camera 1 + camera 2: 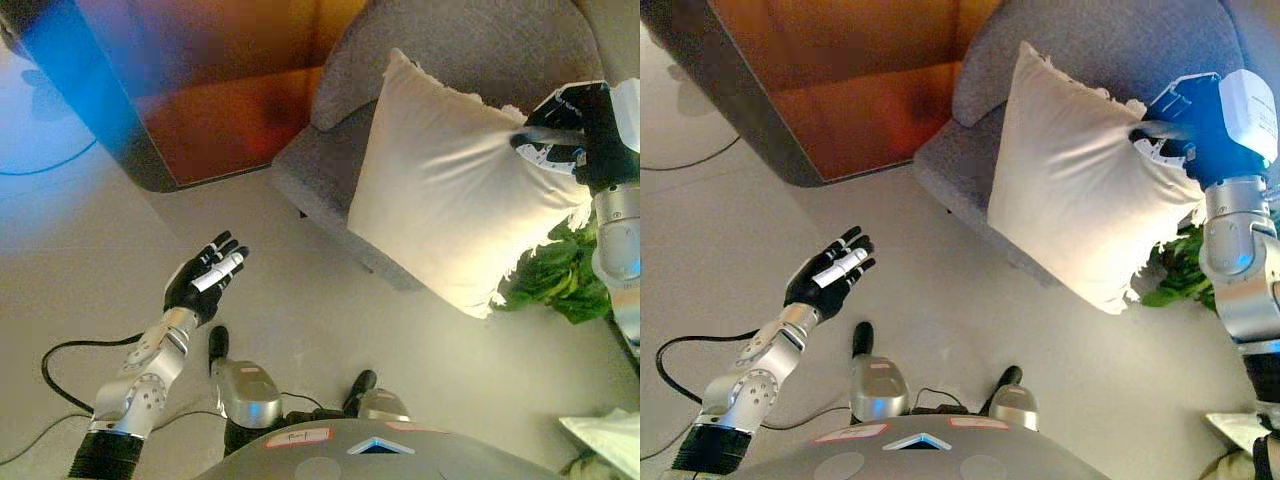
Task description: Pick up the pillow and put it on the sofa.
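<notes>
Two hands noted. Left hand (205,277) hovers over the floor, fingers spread, holding nothing. Cream pillow (455,190) leans tilted over the grey sofa's (330,165) front edge. Right hand (572,135) pinches the pillow's upper right edge. Green plant (555,275) stands beside the sofa.

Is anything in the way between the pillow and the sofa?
Nothing visible. The right hand grips the pillow, which already hangs over the grey sofa seat. The green plant sits below, off to the side.
</notes>
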Available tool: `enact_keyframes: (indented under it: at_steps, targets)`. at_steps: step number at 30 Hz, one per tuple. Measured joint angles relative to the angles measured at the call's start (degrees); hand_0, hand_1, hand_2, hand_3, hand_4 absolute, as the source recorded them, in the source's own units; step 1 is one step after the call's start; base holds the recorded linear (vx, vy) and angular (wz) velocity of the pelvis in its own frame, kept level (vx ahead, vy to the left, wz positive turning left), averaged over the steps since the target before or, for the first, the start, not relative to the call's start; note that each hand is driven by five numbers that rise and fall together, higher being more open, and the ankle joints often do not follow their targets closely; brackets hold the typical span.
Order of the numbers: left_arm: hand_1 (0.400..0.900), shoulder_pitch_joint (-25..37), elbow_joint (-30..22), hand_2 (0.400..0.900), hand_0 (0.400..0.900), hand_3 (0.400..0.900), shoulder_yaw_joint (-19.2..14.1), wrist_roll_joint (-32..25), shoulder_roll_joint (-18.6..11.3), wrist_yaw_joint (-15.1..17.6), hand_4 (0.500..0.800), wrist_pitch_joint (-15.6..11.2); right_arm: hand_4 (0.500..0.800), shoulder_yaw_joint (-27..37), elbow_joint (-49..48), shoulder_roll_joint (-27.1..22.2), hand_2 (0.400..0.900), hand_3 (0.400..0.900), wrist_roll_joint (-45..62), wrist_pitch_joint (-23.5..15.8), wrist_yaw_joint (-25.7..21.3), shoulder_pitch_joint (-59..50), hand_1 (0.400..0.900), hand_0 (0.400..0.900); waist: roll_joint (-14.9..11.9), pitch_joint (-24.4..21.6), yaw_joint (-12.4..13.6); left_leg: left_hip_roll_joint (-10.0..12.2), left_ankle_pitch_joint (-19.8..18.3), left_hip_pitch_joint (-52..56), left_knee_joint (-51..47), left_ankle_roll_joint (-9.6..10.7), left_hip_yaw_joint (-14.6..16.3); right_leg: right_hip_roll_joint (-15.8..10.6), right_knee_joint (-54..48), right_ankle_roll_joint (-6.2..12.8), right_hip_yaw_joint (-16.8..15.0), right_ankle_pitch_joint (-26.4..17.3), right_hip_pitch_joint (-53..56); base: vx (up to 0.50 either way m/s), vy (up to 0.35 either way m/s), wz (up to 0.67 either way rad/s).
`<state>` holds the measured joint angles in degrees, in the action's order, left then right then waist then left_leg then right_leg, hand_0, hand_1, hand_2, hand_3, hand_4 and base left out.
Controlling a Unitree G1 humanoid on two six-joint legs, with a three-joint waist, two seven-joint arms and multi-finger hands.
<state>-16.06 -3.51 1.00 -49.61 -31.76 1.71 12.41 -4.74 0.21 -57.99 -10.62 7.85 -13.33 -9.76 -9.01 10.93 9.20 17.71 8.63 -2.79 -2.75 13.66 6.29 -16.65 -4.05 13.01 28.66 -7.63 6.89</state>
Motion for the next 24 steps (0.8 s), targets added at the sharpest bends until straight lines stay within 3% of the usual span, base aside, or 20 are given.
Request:
enact_keyframes:
  at_steps: [7,12,18,19,24]
  targets:
    - [0.900,-1.6,-1.6,0.900,0.900,0.900,-1.4,0.0,-2.7,-4.1,0.800,3.4,0.500,-15.6,27.4,-0.3,0.400,0.400,2.3,0.4,1.5,-17.9,0.400,0.400,-0.2,-0.2,5.3,-0.7,0.2,-0.3,-0.1,0.0,-2.3,0.1,-0.9,0.14,2.7,0.1,2.1,0.15,-0.096,0.18]
    - [0.900,-3.0,-3.4,0.900,0.900,0.900,-3.0,0.2,-3.3,-6.2,0.800,5.2,0.500,-20.6,45.4,-1.3,0.400,0.400,4.4,3.1,1.4,-34.9,0.400,0.400,-0.1,-0.2,8.9,-1.0,0.3,-0.3,-0.2,0.2,-4.1,0.2,-0.9,0.23,5.2,0.2,3.7,0.11,-0.090,0.19]
    - [0.900,-3.8,-3.5,0.900,0.900,0.900,-4.8,0.5,-5.1,-8.1,0.800,6.6,0.500,-23.8,52.5,-3.1,0.400,0.400,5.7,7.7,0.9,-47.3,0.400,0.400,-0.3,-0.3,11.7,-1.1,0.2,-0.5,-0.4,0.2,-5.8,0.4,-0.9,0.20,6.7,0.2,5.0,0.06,-0.044,0.10]
    - [0.900,-3.7,-3.5,0.900,0.900,0.900,-5.2,0.5,-5.1,-8.1,0.800,6.8,0.800,-23.8,53.3,-3.1,0.900,0.900,5.7,8.1,0.2,-47.9,0.900,0.900,-0.3,-0.3,12.0,-1.1,0.3,-0.7,-0.4,0.2,-6.1,0.4,-0.9,0.13,6.9,0.2,5.0,0.06,0.026,0.05]
    - [0.900,-3.9,-3.7,0.900,0.900,0.900,-5.5,0.5,-5.5,-8.1,0.800,8.1,0.800,-23.8,54.1,-3.1,0.900,0.900,6.5,9.5,-1.9,-48.7,0.900,0.900,-0.5,-0.2,13.0,-1.1,0.7,-1.0,-0.3,0.0,-6.4,0.4,-0.9,-0.02,6.9,0.3,4.9,0.04,0.053,0.00]
